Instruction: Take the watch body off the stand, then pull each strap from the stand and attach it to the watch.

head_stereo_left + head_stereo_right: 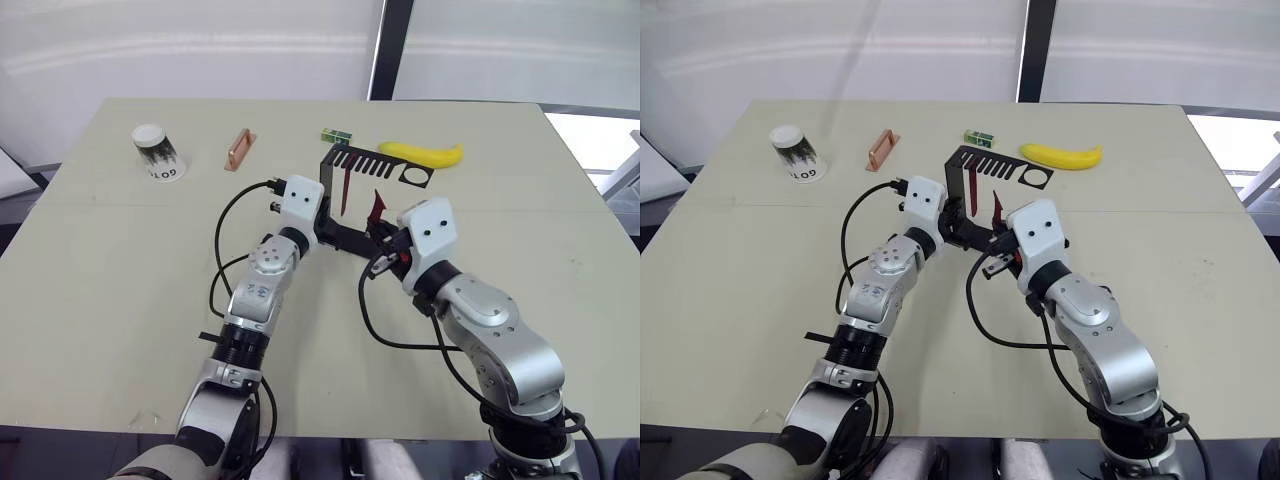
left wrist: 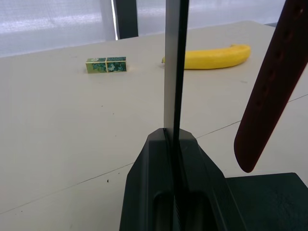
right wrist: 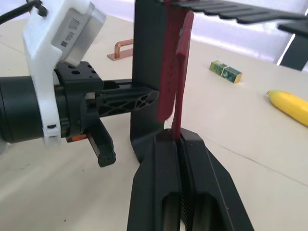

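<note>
While pinching the lower end of one strap (image 3: 178, 103) edge-on, closes the right gripper (image 3: 178, 137) tight with no gap left between the jaws. Reaches in from 4 o'clock of the stand (image 1: 372, 160), with that band already down and out of its comb slot. Leaves the second strap (image 3: 166, 72) hanging free just beside the held one, at its 9 o'clock in the head views.

Clamps the left gripper (image 2: 172, 137) shut on the thin edge of the stand's upright, coming in from 8 o'clock. Probably serves as a brace, so that a tug on a band does not drag or tip the light bracket. Keeps the stand's foot flat on the table (image 1: 120, 260), near the middle.

Farther out: banana (image 1: 422, 154) at 1 o'clock of the stand, green block (image 1: 336, 135) at 12, copper bar (image 1: 239, 149) at 10, cup (image 1: 157, 152) beyond that at 9 to 10.

Gives the overall layout from the head views, but hides both grips behind the white wrist housings. Settles both grips from the wrist views: metal sheet between the left fingers, maroon band between the right. Shows the other arm's wrist close by in the right wrist view.
</note>
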